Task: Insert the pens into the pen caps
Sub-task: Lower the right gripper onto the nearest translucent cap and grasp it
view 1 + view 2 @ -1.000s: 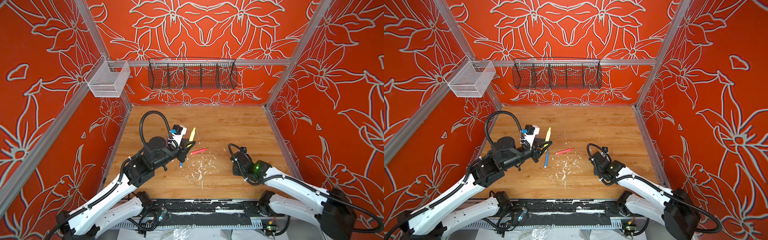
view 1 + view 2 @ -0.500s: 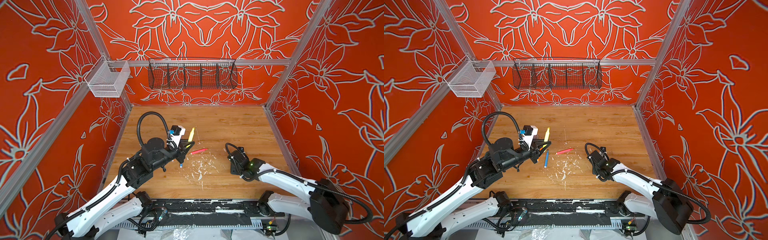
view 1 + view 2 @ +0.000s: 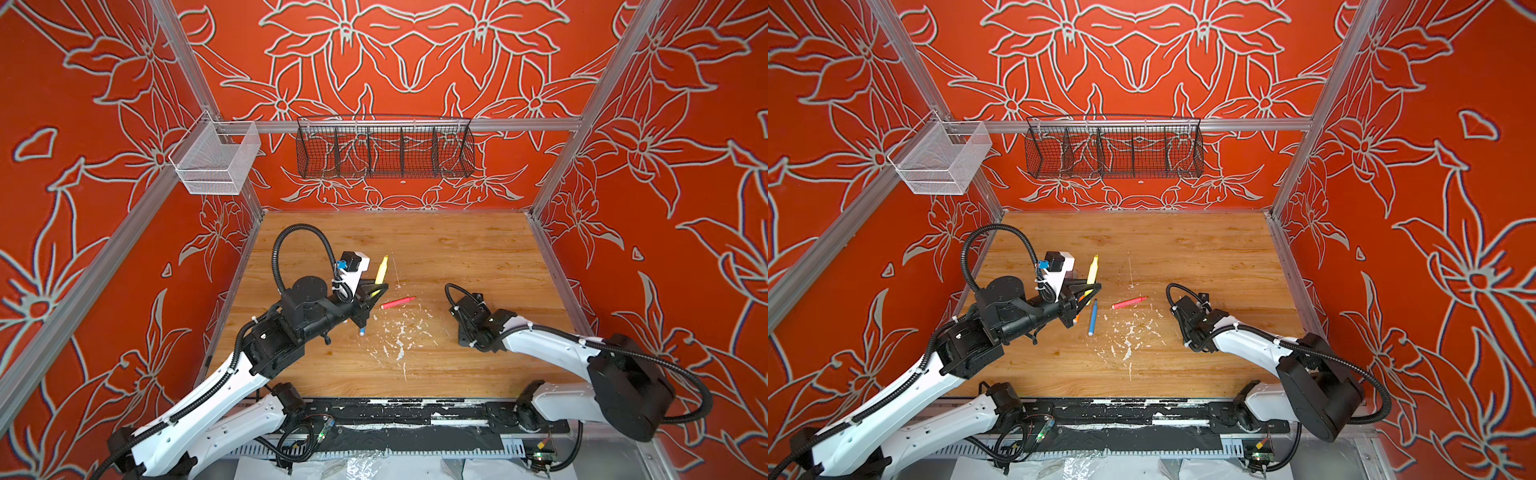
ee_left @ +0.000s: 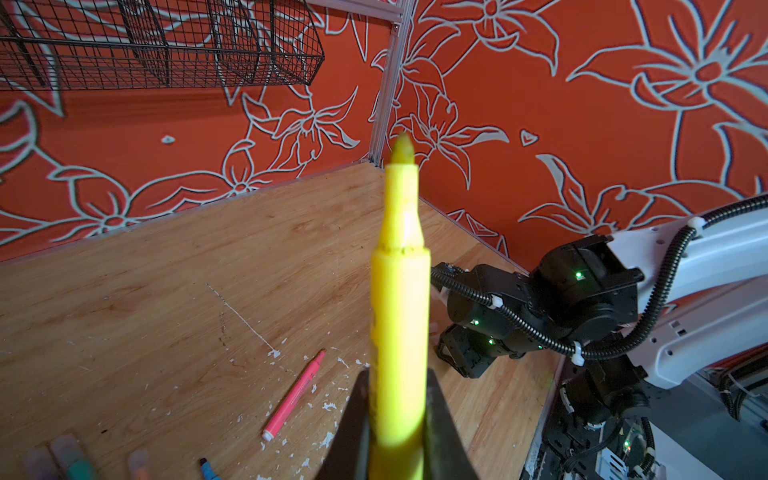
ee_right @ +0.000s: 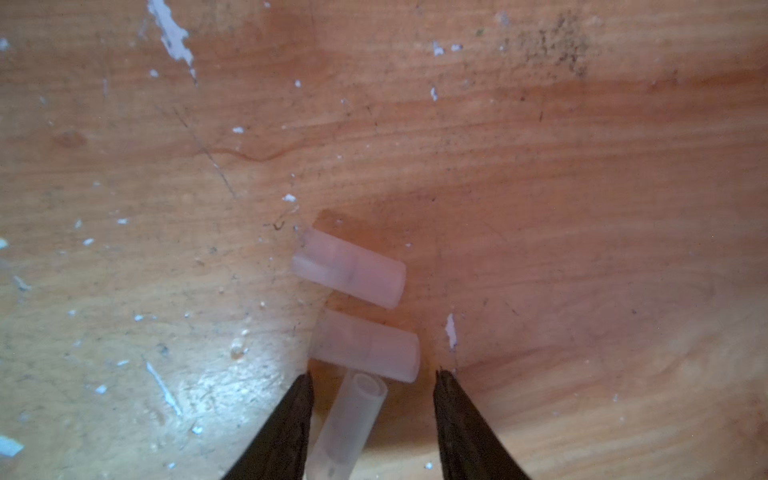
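We see the left gripper pinching the yellow pen by its barrel, tip pointing away from the gripper, above the worktop. The right gripper stands spread, low over three clear pen caps. One cap lies between its fingers, and the other two lie just beyond. A pink-red pen and a blue pen lie on the wood between the arms.

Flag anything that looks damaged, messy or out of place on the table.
White flecks litter the wooden table near its front middle, with a thin white scratch running behind them; the surface looks chipped or paint-marked. Nothing else stands out.
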`<state>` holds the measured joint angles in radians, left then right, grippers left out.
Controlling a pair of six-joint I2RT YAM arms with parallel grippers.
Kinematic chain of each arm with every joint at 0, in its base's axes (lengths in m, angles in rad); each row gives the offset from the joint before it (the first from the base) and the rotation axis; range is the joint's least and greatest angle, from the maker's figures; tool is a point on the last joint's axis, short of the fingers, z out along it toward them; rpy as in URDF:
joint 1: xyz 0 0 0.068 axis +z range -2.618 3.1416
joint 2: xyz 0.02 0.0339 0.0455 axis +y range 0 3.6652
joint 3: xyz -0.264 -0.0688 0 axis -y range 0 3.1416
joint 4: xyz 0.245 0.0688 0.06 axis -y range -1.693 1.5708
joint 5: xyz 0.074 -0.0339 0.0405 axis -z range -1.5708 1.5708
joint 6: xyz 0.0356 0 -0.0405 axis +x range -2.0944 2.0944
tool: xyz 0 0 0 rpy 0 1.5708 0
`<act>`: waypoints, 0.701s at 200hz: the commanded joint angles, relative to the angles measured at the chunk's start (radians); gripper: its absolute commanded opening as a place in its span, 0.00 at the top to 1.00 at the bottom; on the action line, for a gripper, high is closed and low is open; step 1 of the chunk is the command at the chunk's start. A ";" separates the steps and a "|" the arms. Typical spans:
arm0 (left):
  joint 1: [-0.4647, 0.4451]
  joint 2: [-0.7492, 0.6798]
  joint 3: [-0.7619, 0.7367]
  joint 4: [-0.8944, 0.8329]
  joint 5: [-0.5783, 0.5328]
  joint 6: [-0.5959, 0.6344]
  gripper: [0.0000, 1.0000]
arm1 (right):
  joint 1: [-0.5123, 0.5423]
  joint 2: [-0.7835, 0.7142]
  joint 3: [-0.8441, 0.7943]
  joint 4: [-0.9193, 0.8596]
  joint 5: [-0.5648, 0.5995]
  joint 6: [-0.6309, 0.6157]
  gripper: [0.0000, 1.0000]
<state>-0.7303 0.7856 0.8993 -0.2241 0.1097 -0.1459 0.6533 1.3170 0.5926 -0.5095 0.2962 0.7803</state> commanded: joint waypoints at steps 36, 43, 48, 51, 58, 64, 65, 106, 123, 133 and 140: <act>-0.001 -0.023 -0.017 0.013 -0.001 0.006 1.00 | -0.012 0.000 -0.020 -0.009 -0.025 0.020 0.67; -0.001 -0.022 -0.018 0.014 0.001 0.005 1.00 | -0.012 -0.005 -0.026 -0.008 -0.028 0.021 0.68; -0.001 -0.022 -0.017 0.013 0.002 0.005 1.00 | -0.012 -0.009 -0.028 -0.006 -0.030 0.022 0.69; -0.001 -0.022 -0.016 0.014 0.002 0.005 1.00 | -0.012 -0.011 -0.030 -0.006 -0.031 0.021 0.69; -0.002 -0.022 -0.014 0.011 0.004 0.004 1.00 | -0.012 -0.018 -0.031 -0.007 -0.032 0.021 0.70; -0.001 -0.022 -0.012 0.008 0.007 0.003 1.00 | -0.011 -0.022 -0.033 -0.007 -0.035 0.021 0.70; -0.001 -0.023 -0.013 0.007 0.007 0.003 1.00 | -0.012 -0.022 -0.033 -0.007 -0.035 0.021 0.70; -0.002 -0.046 -0.025 0.001 0.005 -0.012 1.00 | -0.014 -0.027 -0.043 0.012 -0.073 0.020 0.71; -0.001 -0.038 -0.018 -0.009 0.015 -0.016 1.00 | -0.014 -0.021 -0.038 0.004 -0.068 0.019 0.72; -0.001 -0.034 -0.018 -0.009 0.016 -0.018 1.00 | -0.012 -0.022 -0.032 -0.002 -0.065 0.018 0.73; -0.001 -0.034 -0.020 -0.008 0.016 -0.018 1.00 | -0.013 -0.025 -0.030 -0.004 -0.066 0.017 0.73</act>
<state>-0.7303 0.7528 0.8818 -0.2348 0.1116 -0.1555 0.6437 1.2938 0.5732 -0.4866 0.2493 0.7891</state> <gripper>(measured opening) 0.144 0.275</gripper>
